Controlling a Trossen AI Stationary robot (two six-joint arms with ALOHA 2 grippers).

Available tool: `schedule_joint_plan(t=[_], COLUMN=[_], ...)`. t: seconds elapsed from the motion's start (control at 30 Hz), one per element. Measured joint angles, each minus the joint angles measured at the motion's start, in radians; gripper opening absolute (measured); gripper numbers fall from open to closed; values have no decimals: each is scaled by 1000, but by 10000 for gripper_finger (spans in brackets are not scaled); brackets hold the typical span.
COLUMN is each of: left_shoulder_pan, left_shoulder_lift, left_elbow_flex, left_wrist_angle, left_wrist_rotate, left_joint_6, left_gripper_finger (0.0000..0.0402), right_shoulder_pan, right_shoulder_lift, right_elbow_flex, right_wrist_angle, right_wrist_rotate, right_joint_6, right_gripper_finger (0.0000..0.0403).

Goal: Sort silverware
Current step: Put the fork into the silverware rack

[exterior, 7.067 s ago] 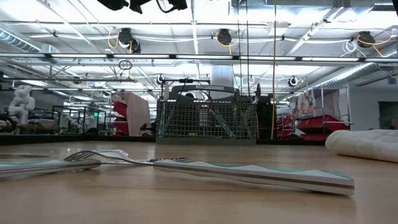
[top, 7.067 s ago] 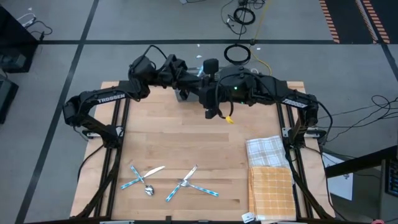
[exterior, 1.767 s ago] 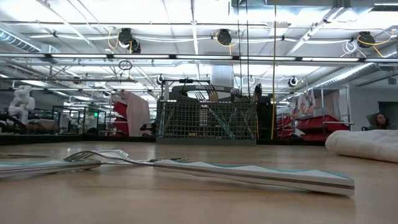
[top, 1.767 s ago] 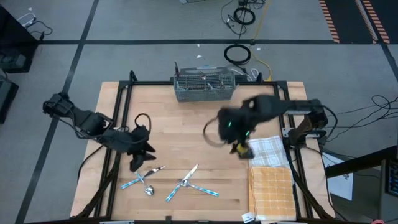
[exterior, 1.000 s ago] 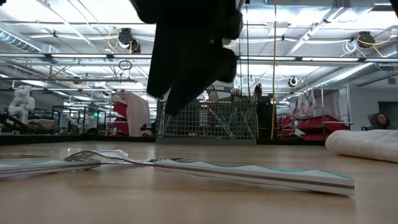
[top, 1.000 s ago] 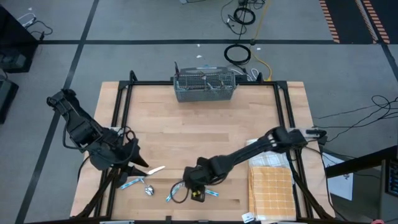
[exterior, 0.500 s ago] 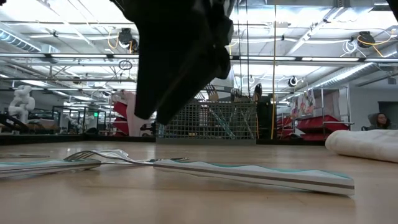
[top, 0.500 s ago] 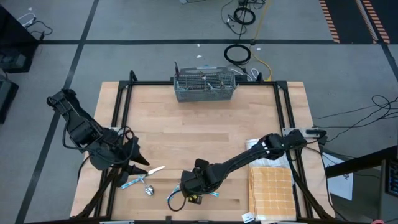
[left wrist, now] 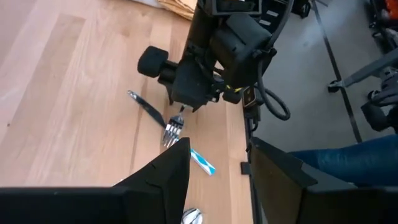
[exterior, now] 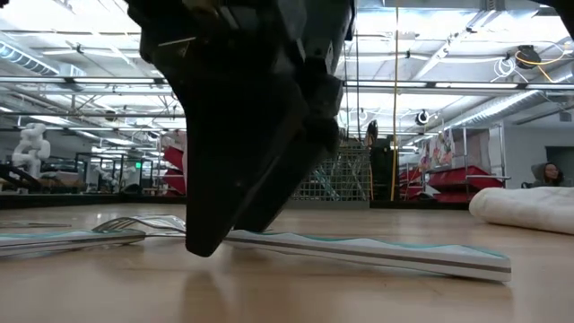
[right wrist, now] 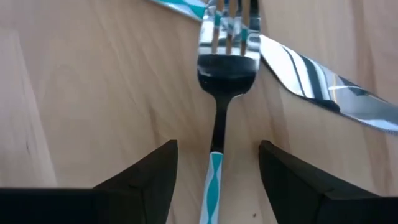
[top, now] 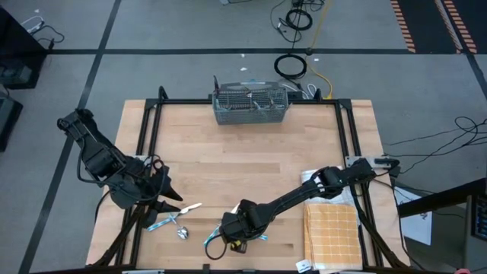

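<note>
Right gripper [right wrist: 214,168], jaws spread, straddles the teal-handled silver fork [right wrist: 219,118] at lower centre of the light wooden table [top: 243,164]. Risk: the fork overlaps a silver knife [right wrist: 317,84]; closing may drag both. The table's lower edge is near. Left gripper [left wrist: 214,180], jaws spread, hovers lower left.

Grey floor [top: 426,76], bright ceiling lights [exterior: 421,18]

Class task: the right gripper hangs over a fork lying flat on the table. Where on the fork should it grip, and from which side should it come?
Grip the fork on its narrow neck or teal handle, probably from straight above with one finger on each side. It lies flat on the wood, and the open right gripper already straddles the handle. Its tines cross a knife, so avoid the head.
</note>
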State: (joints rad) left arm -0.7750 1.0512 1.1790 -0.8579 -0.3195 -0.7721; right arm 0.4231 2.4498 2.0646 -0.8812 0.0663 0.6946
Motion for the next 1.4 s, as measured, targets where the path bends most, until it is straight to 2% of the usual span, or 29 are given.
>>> schedule_joint_plan(t=[0.1,0.2,0.3,0.43,0.5,0.63,0.83,1.13,1.2,1.3,1.4], left_shoulder_pan=[0,0,0,0,0,0,0,0,0,0,0], left_shoulder_lift=[0,0,0,0,0,0,0,0,0,-1,-2], left_elbow_flex=[0,0,0,0,0,0,0,0,0,0,0], left_wrist_angle=[0,-7,-19,-18,-17,-18,-19,-27,-26,-25,-24], left_wrist_rotate=[-6,-12,-13,-20,-23,-26,-31,-75,-95,-126,-146], left_joint_6=[3,3,3,13,20,28,48,57,72,88,118], left_gripper_finger=[169,169,169,169,169,169,169,169,169,169,169], right_shoulder_pan=[-2,-15,-25,-38,-37,-33,-27,-31,-31,-41,-72], right_shoulder_lift=[13,27,43,54,54,42,-11,-151,-181,-251,-318], right_elbow_flex=[5,6,5,4,4,0,-7,-4,-6,-4,-1], right_wrist_angle=[-30,-52,-59,-53,-48,-42,-33,-28,-43,-106,-223], right_wrist_rotate=[34,43,46,13,13,15,70,274,376,590,703], right_joint_6=[44,77,89,111,109,132,143,161,173,200,244], right_gripper_finger=[206,181,134,44,14,6,2,0,0,0,0])
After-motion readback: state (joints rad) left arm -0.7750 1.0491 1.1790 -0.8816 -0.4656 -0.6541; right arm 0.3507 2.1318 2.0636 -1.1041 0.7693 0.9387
